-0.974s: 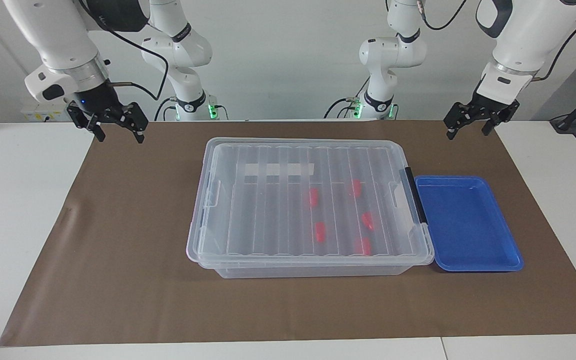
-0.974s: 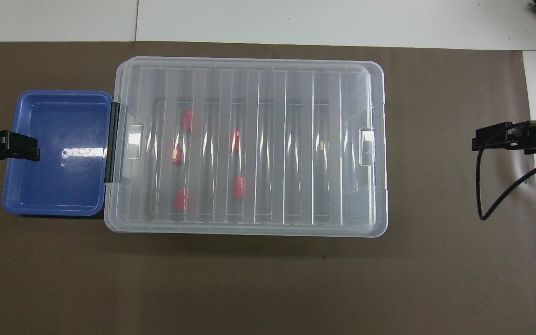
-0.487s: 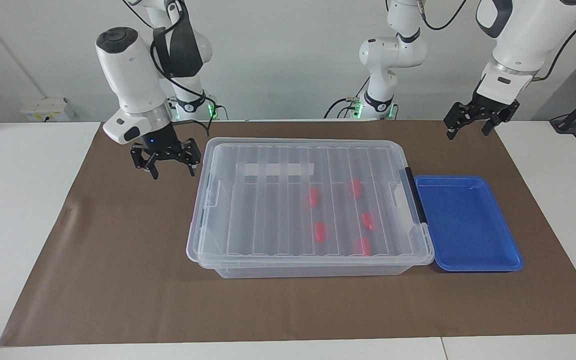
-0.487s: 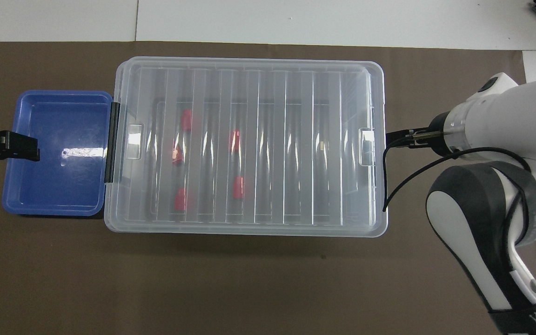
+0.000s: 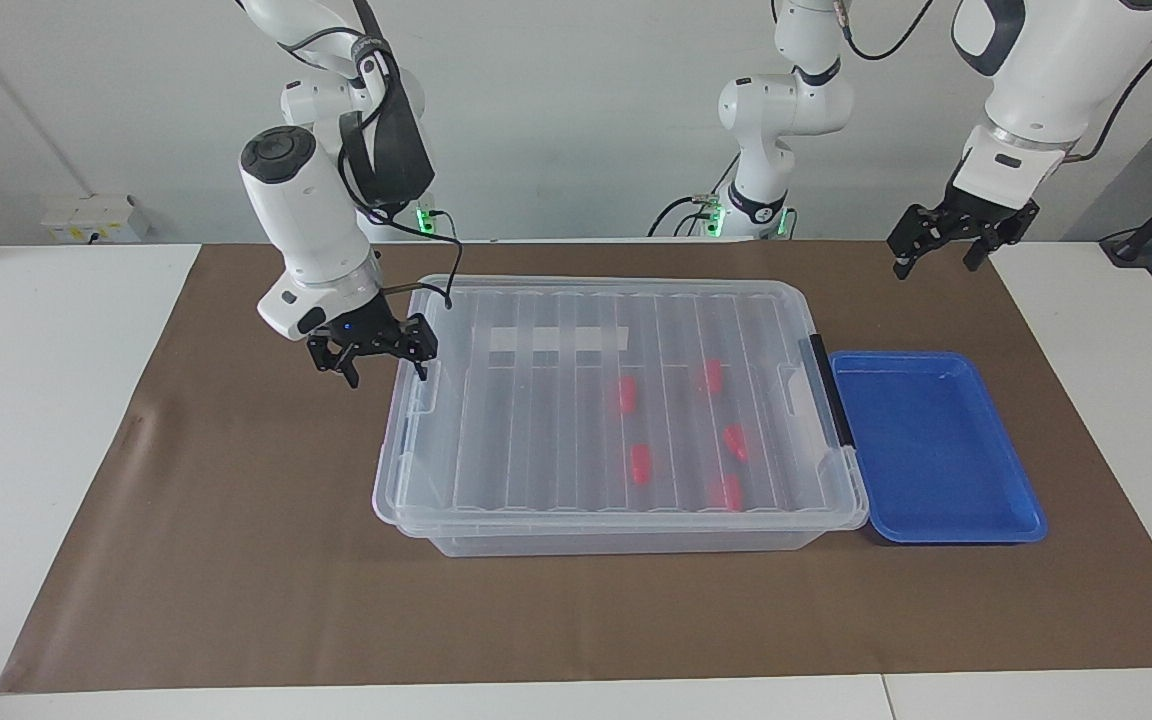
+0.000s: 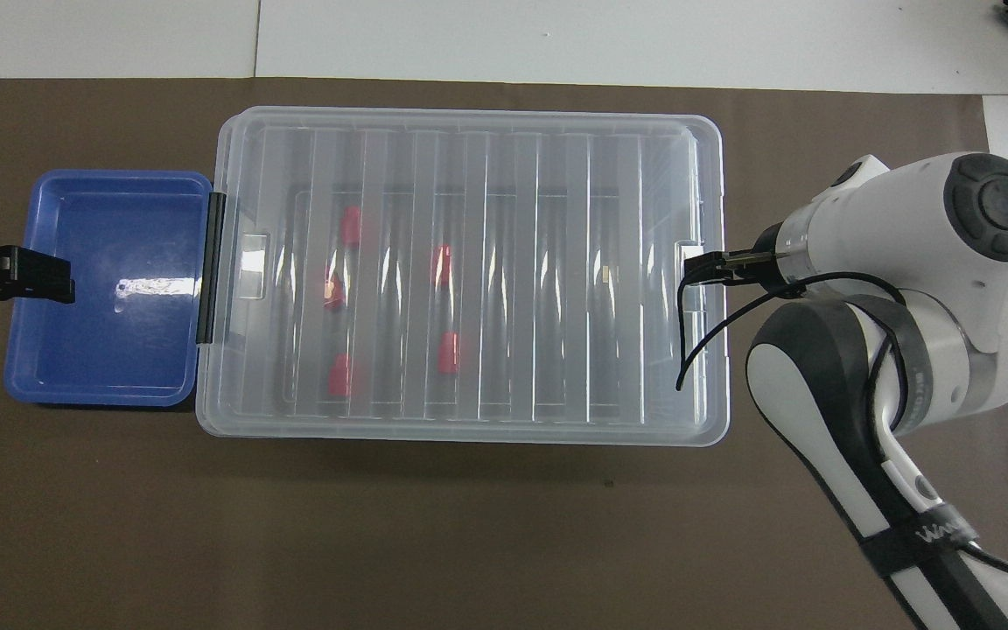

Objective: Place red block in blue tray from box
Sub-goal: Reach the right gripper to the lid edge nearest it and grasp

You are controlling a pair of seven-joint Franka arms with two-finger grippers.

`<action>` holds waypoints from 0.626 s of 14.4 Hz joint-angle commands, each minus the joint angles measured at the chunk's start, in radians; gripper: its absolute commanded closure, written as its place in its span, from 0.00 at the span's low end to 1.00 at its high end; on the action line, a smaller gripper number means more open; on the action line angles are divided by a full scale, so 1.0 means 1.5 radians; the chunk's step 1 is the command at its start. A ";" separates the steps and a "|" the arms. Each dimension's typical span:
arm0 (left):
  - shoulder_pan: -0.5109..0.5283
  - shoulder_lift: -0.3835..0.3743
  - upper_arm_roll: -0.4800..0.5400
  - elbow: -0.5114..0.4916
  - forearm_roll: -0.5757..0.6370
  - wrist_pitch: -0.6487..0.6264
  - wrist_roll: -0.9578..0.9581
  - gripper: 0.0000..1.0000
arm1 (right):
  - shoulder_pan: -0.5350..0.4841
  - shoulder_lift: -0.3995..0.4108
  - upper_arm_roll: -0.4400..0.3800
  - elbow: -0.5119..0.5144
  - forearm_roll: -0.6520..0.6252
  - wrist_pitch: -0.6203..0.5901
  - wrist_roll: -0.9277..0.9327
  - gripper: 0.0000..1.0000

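Our right gripper (image 5: 382, 364) hangs low on a bent arm, fingers spread; our left gripper (image 5: 939, 252) waits raised, fingers spread.

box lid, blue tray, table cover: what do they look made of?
Ribbed clear box lid: looks like clear, glossy moulded plastic; the red blocks show through it and its ribs catch glare. Shallow blue tray: probably glossy plastic; a bright highlight sits on its floor, and its corners are rounded. Brown table cover: matte, likely paper or thin sheet; faint creases, no shine.
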State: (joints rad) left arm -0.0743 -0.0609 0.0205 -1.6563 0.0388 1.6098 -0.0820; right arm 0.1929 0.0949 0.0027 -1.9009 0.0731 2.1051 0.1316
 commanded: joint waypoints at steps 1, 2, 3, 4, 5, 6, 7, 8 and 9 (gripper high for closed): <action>-0.009 -0.007 0.007 -0.005 -0.010 0.007 0.000 0.00 | -0.003 -0.003 0.001 -0.020 0.009 0.020 0.012 0.00; -0.009 -0.007 0.007 -0.005 -0.010 0.007 0.000 0.00 | -0.003 -0.003 0.001 -0.020 -0.001 0.019 0.012 0.00; -0.009 -0.008 0.007 -0.005 -0.010 0.007 -0.001 0.00 | -0.004 -0.003 0.000 -0.020 -0.003 0.018 0.012 0.00; -0.009 -0.008 0.007 -0.005 -0.010 0.006 0.000 0.00 | -0.005 -0.003 0.000 -0.020 -0.010 0.015 0.014 0.00; -0.009 -0.008 0.007 -0.006 -0.010 0.006 0.005 0.00 | -0.005 -0.002 0.000 -0.020 -0.029 0.012 0.014 0.00; -0.009 -0.008 0.007 -0.006 -0.010 0.007 0.004 0.00 | -0.005 -0.002 0.000 -0.020 -0.050 0.011 0.014 0.00; -0.009 -0.008 0.007 -0.006 -0.010 0.006 0.003 0.00 | -0.009 -0.002 0.000 -0.020 -0.061 0.011 0.014 0.00; -0.009 -0.008 0.007 -0.006 -0.010 0.006 0.004 0.00 | -0.012 -0.002 0.000 -0.020 -0.064 0.011 0.014 0.00; -0.009 -0.008 0.007 -0.006 -0.010 0.006 0.003 0.00 | -0.012 -0.002 -0.001 -0.020 -0.069 0.010 0.014 0.00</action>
State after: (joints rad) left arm -0.0743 -0.0609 0.0205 -1.6563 0.0388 1.6100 -0.0820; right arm 0.1870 0.0973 -0.0003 -1.9179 0.0046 2.1122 0.1316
